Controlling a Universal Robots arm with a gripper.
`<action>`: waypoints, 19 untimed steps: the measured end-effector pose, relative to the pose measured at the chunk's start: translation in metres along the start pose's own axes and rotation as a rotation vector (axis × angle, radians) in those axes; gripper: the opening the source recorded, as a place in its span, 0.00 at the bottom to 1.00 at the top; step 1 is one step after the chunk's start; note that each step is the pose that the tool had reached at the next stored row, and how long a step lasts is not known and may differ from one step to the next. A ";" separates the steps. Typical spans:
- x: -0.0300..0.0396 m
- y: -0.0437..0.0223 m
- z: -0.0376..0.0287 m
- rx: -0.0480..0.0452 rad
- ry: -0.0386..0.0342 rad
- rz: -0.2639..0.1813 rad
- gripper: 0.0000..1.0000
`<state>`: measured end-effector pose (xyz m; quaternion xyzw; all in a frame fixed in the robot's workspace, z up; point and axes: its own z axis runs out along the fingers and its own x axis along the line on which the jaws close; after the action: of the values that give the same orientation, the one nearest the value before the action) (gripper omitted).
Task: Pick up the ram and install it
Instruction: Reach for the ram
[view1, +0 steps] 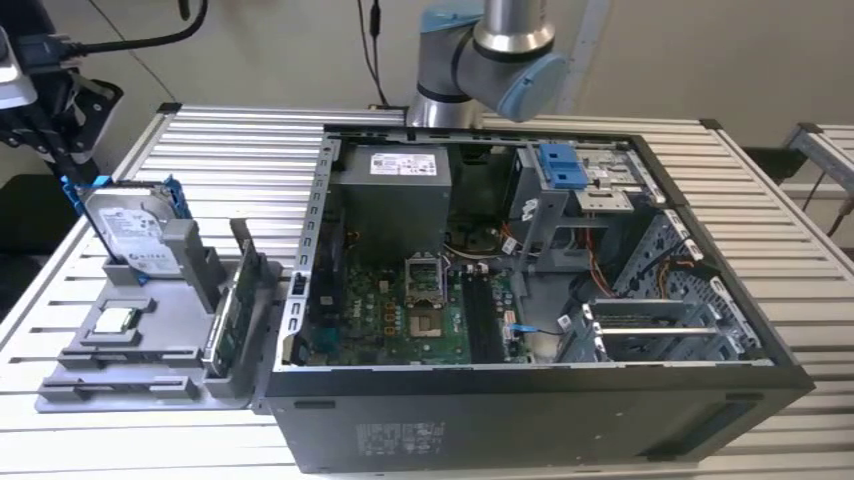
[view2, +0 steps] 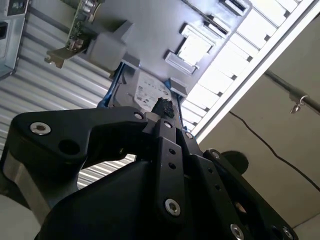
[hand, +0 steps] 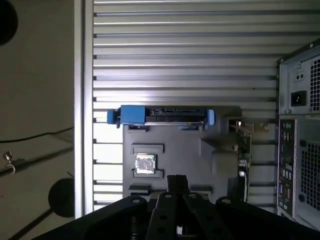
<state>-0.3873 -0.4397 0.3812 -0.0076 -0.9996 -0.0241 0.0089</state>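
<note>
End effector (hand: 177, 179) hovers pinched narrow, empty. The ram (view1: 114, 382), seemingly at the tray's (hand: 175, 155) 6 o'clock, looks light, stiff and fragile; grip its flat faces mid-length.

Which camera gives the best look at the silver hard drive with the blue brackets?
The exterior view: the hard drive stands upright in the grey holder, its labelled face and one blue bracket plain to see. The first wrist view shows the hard drive edge-on. In the second wrist view the gripper covers part of the hard drive.
</note>
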 end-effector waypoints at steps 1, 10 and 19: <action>0.0001 -0.0020 0.0000 0.0000 0.0000 0.000 0.11; 0.0011 -0.0214 0.0007 0.0000 0.0000 0.000 0.11; 0.0015 -0.0399 0.0023 0.0000 0.0000 0.000 0.11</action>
<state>-0.3895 -0.4794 0.3771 -0.0076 -0.9996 -0.0241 0.0089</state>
